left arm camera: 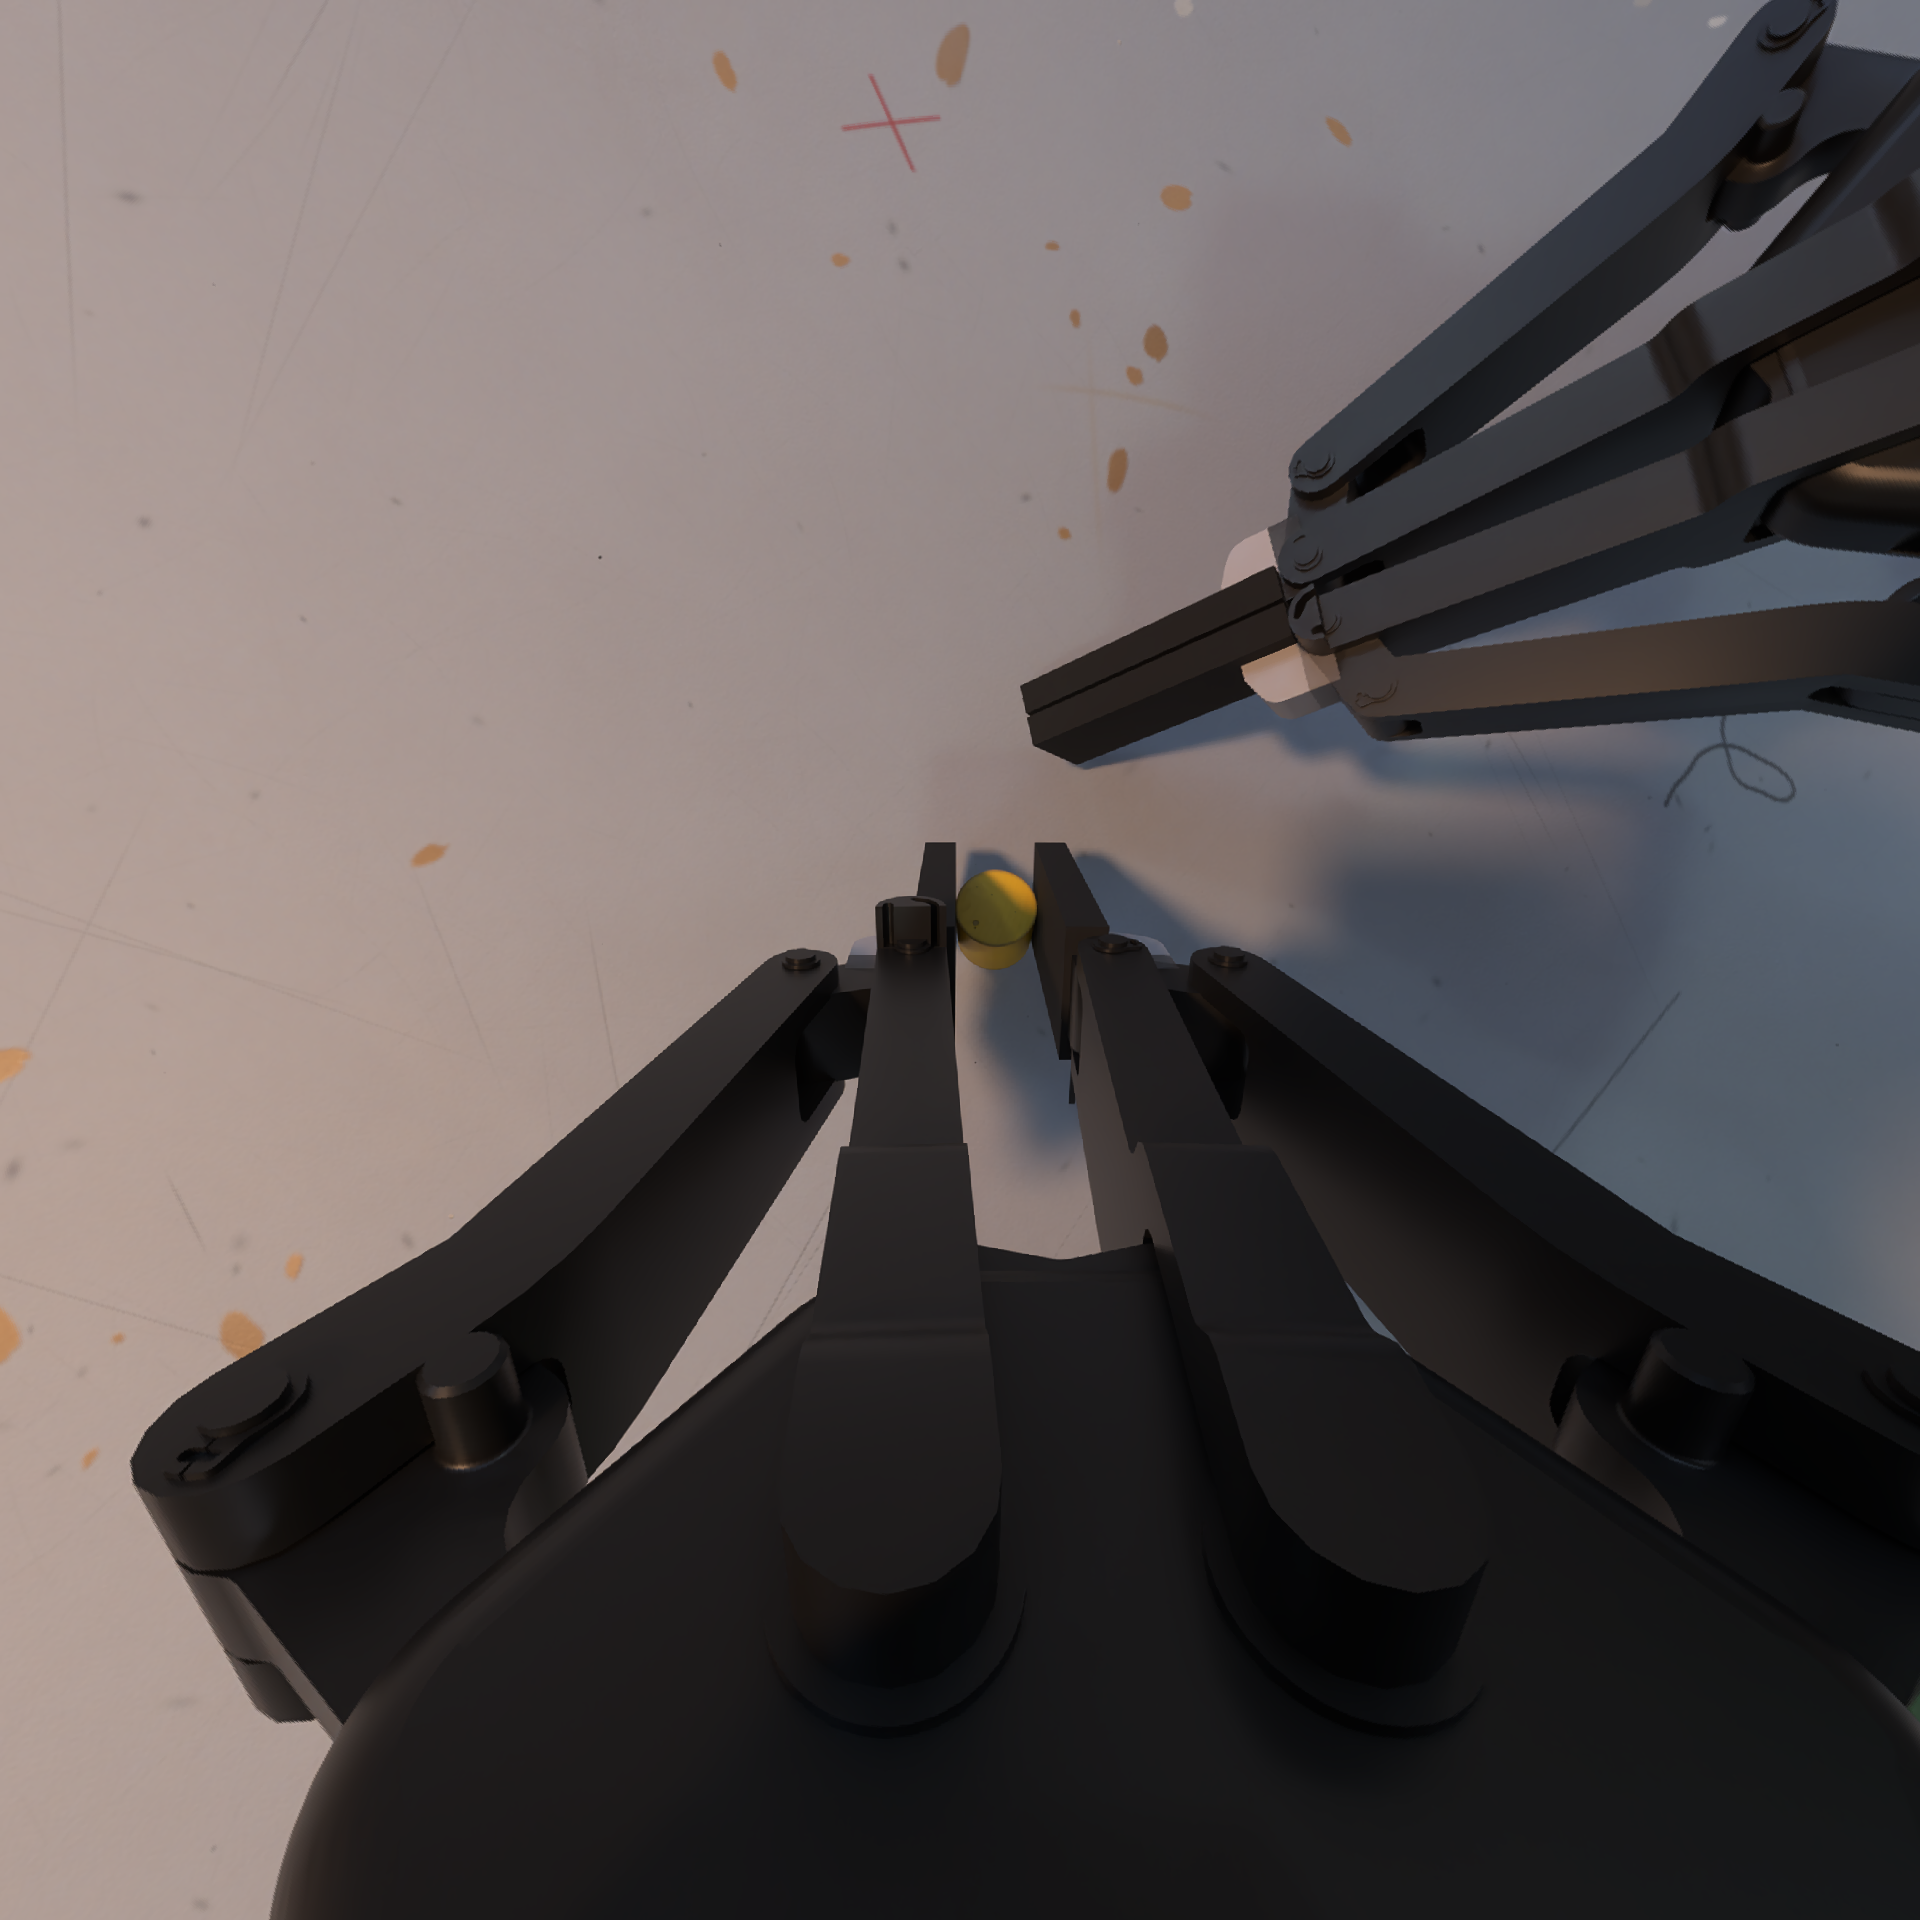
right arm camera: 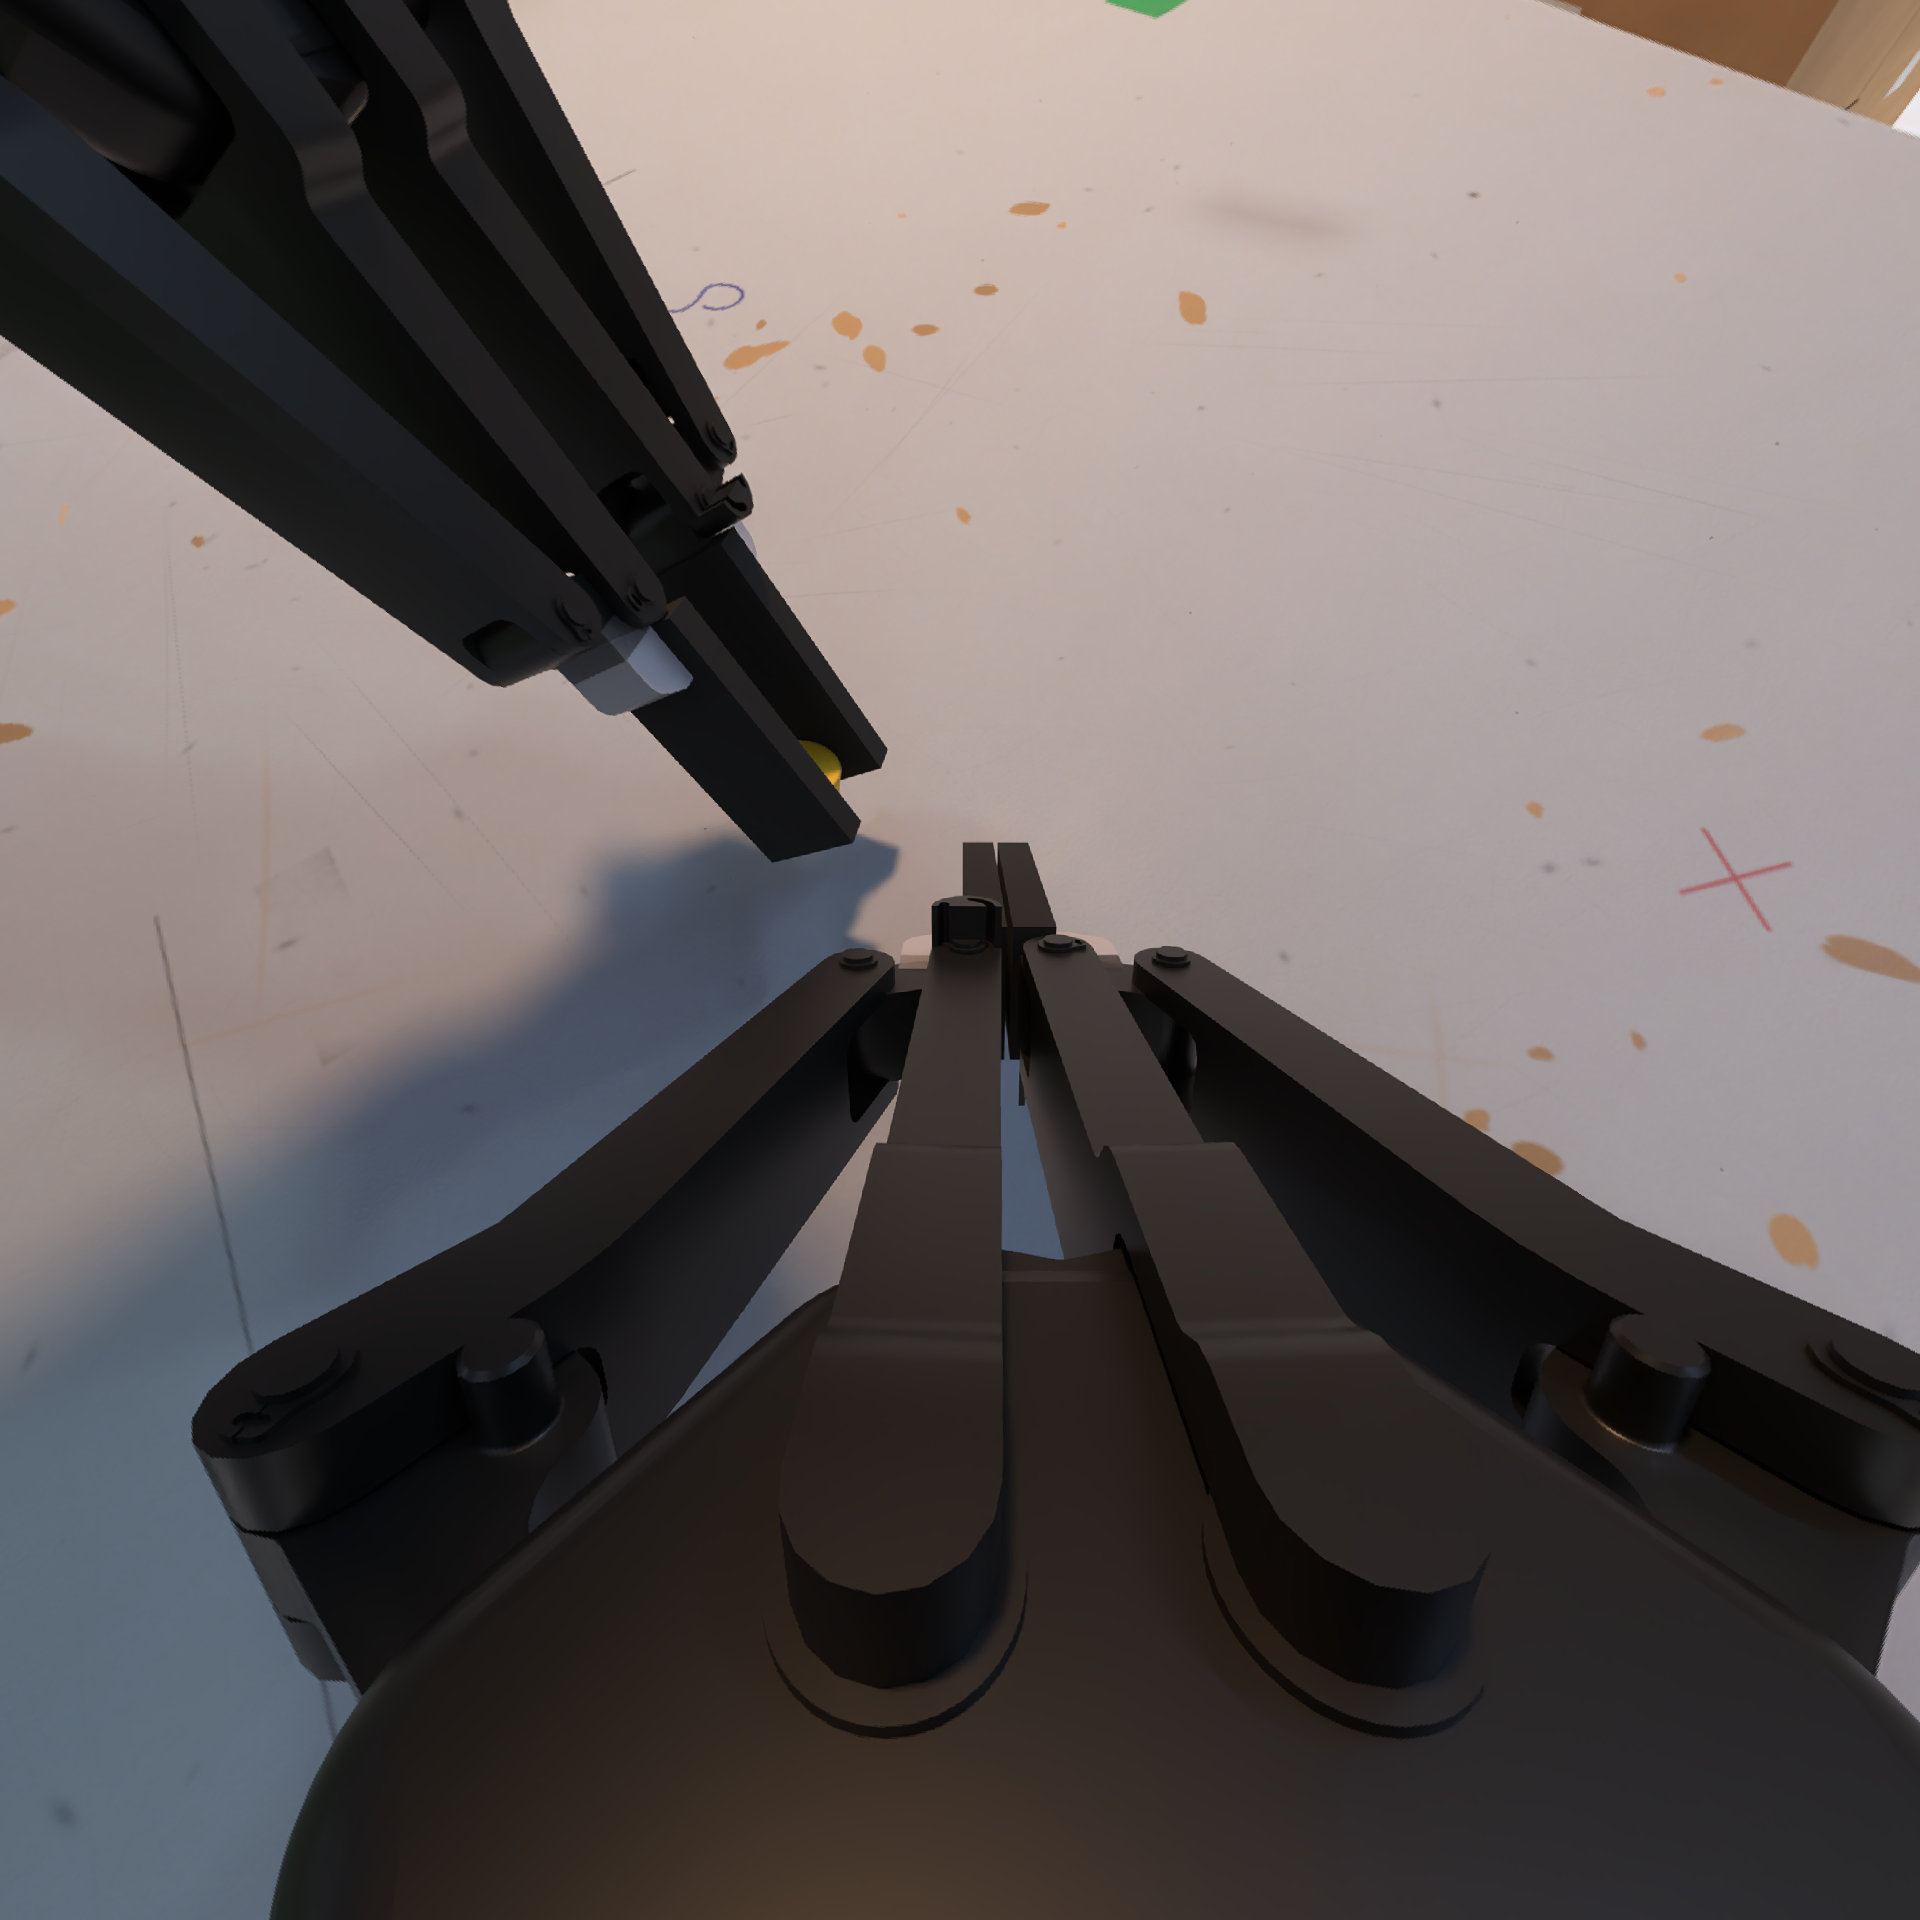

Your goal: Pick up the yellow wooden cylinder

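The yellow wooden cylinder (left arm camera: 994, 918) stands between my left gripper's (left arm camera: 994, 868) fingers, which are shut on it, with its round end face toward the camera. In the right wrist view a sliver of the cylinder (right arm camera: 823, 764) shows between the left gripper's (right arm camera: 847, 795) fingertips at upper left. My right gripper (right arm camera: 995, 862) is shut and empty, fingers pressed together, just right of the left gripper's tips. It also shows in the left wrist view (left arm camera: 1049, 717) at the right, above and to the right of the cylinder. I cannot tell whether the cylinder touches the table.
The pale tabletop (left arm camera: 416, 520) carries orange paint spots, scratches and a red cross mark (left arm camera: 891, 122), also seen in the right wrist view (right arm camera: 1735, 878). A green patch (right arm camera: 1143, 6) and a brown box corner (right arm camera: 1766, 42) lie at the far edge.
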Motion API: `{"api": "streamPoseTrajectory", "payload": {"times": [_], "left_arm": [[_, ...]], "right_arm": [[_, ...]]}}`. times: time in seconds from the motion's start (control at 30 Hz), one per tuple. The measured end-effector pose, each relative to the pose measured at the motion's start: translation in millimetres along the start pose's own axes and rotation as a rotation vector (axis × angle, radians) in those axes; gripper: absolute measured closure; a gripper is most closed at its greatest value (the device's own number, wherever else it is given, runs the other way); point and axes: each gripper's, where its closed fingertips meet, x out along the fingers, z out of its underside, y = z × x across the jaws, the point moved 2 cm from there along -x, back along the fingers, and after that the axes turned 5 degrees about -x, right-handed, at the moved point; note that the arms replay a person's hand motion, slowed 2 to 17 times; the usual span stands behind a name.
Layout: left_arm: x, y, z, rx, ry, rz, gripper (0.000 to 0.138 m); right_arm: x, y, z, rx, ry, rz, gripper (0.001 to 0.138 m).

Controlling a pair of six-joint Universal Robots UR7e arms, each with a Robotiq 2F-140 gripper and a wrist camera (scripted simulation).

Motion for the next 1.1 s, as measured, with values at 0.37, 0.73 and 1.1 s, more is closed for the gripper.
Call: {"api": "streamPoseTrajectory", "payload": {"times": [0.37, 0.73, 1.1], "left_arm": [[2.3, -3.3, 0.3, -0.004, -0.002, 0.001, 0.118], [1.8, -6.3, -0.9, 0.019, -0.008, -0.009, 0.118], [3.2, -6.1, -0.2, 0.049, -0.027, -0.016, 0.118]], "right_arm": [[1.6, -2.3, -1.4, -0.014, -0.003, 0.004, 0.138], [2.4, -1.4, -0.4, -0.016, -0.009, 0.008, 0.138], [-3.2, -4.5, -15.1, -0.057, 0.057, 0.005, 0.138]]}}
